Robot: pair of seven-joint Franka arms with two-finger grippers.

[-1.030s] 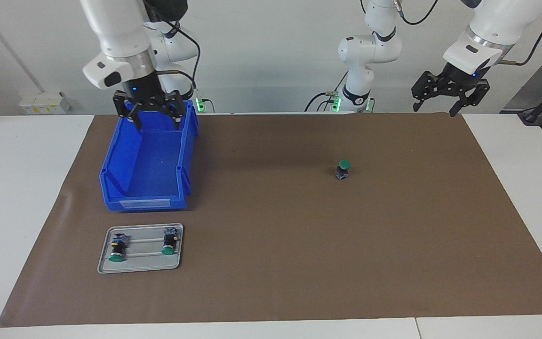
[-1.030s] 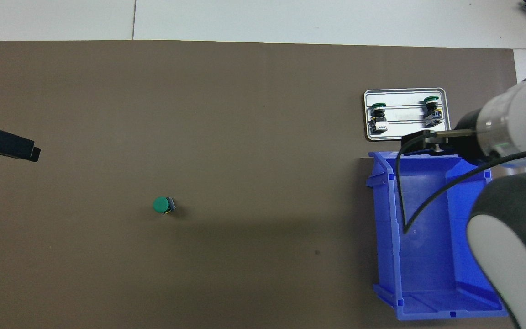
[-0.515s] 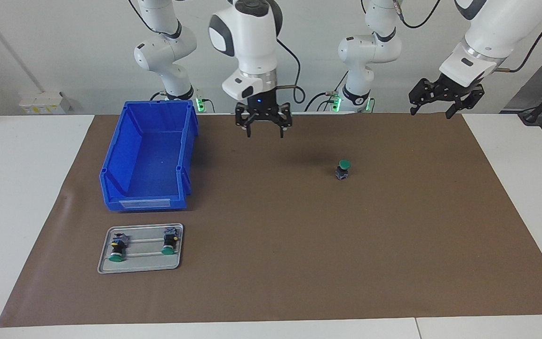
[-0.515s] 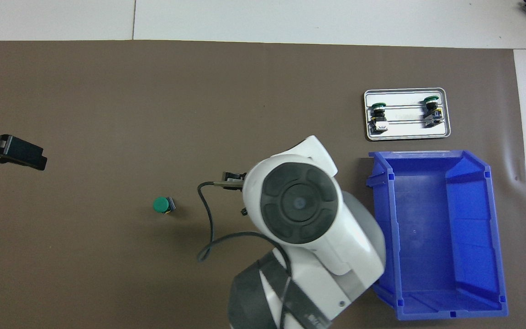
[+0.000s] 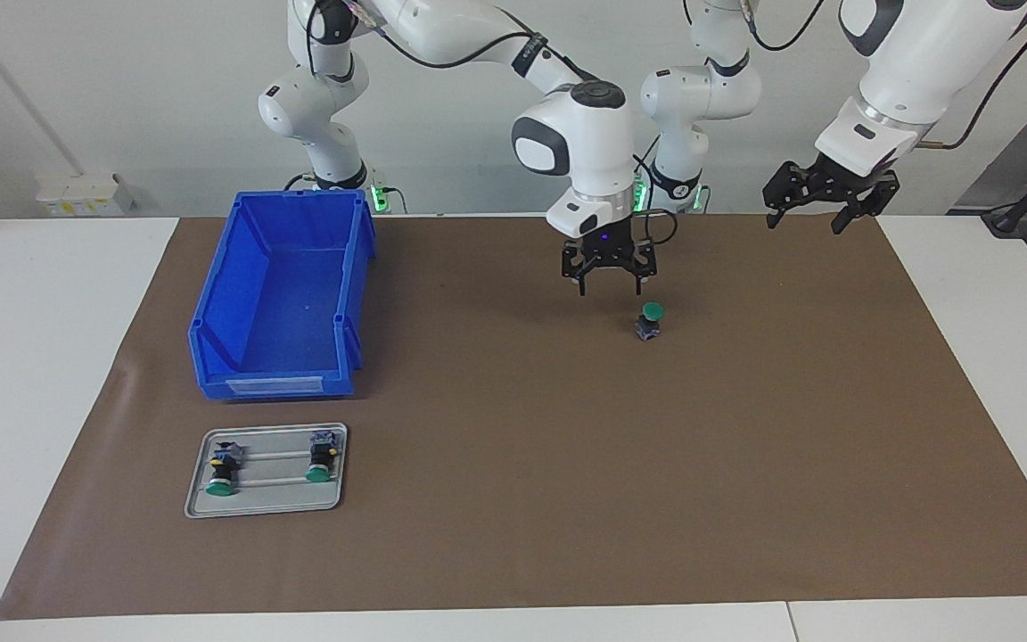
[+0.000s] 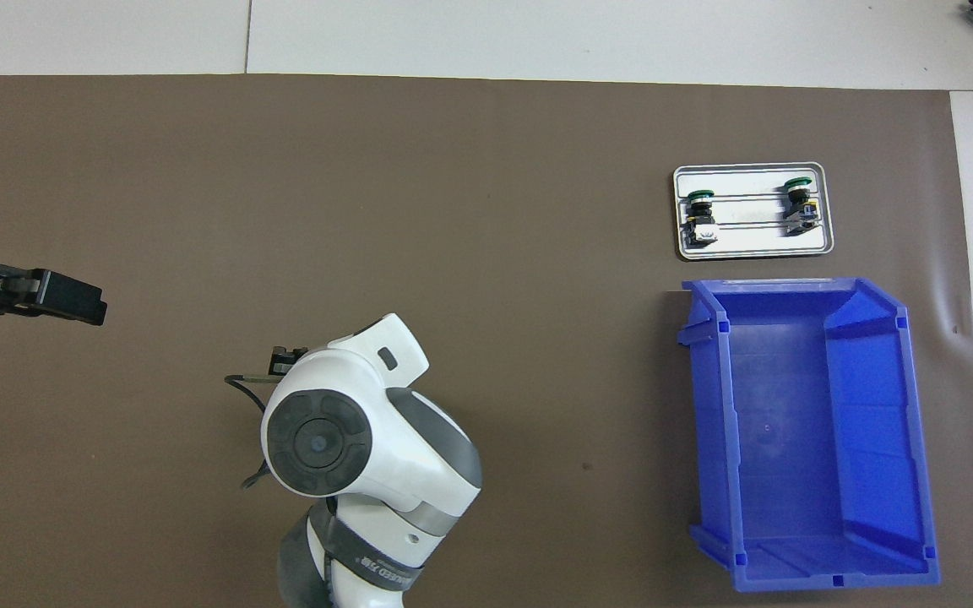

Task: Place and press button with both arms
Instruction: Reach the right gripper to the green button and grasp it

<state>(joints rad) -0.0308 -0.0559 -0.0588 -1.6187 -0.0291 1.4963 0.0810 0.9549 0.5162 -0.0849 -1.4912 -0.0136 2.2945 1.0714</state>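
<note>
From the facing view we see the button (image 5: 650,321) standing alone on the brown mat (image 5: 745,464), green cap up, toward the left arm's end of the table. We read that upright stance as the reason for the approach from above: the cap is free to be gripped or pressed. The right gripper (image 5: 610,281) hangs just above and beside the button, fingers spread wide and holding nothing, not touching it. The left gripper (image 5: 825,207) waits raised over its own end of the mat, also spread and empty, probably kept clear so the arms do not cross. The blue bin (image 5: 210,357) sits toward the right arm's end. The metal tray (image 5: 197,504), farther from the robots than the bin, keeps two look-alike buttons (image 5: 220,475) lying in its grooves.

From the overhead view the right arm's wrist (image 6: 326,439) covers the button entirely, so we cannot place it here. Only a bit of the right gripper (image 6: 282,361) shows past the wrist. The left gripper (image 6: 64,300) reaches in at the edge, over bare mat (image 6: 453,211). The tray (image 6: 826,245) and the bin (image 6: 706,422) lie well apart from both grippers.
</note>
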